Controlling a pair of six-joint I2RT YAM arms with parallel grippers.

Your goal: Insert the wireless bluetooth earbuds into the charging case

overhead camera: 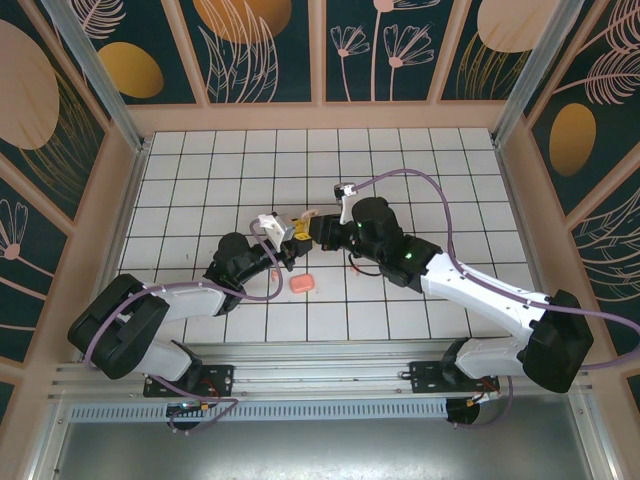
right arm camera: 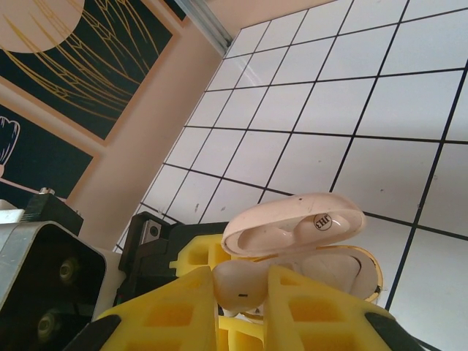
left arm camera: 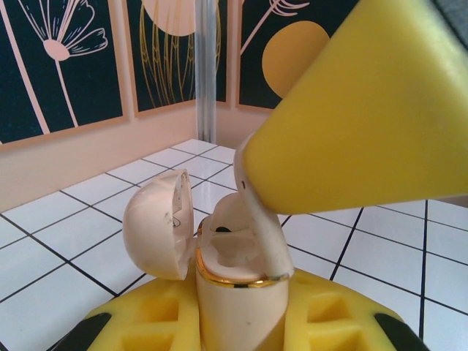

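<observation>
The left jaws are clamped on the lower body of the charging case (left arm camera: 238,303), holding it upright with its lid (left arm camera: 157,223) swung open to one side. The right jaws are pressed together on the rounded head of an earbud (right arm camera: 238,287). From the left wrist, the earbud's slim stem slants down to the mouth of the case. Its tip is at the gold rim, while the head sits above and outside the case (whether the tip touches the rim or has just entered, I cannot tell).

The case is glossy pale peach plastic, egg-rounded, with a thin gold band around its mouth. The inside of the lid looks dull and scuffed, and bears a small round logo. The earbud is smooth and cream-coloured. The fingers (left arm camera: 365,110) of both jaws are matte yellow, moulded with square recesses.

The case is held above the white tiled surface (overhead camera: 400,160), near its middle and well apart from the peach-framed walls (overhead camera: 265,50). The two wrists close in on the case from opposite sides, crowding the space just beside it. Beyond the case, bare tiles run to the far wall. A coral-pink rounded box (overhead camera: 301,284) lies on the surface near the case, toward the arm bases and touching neither arm.
</observation>
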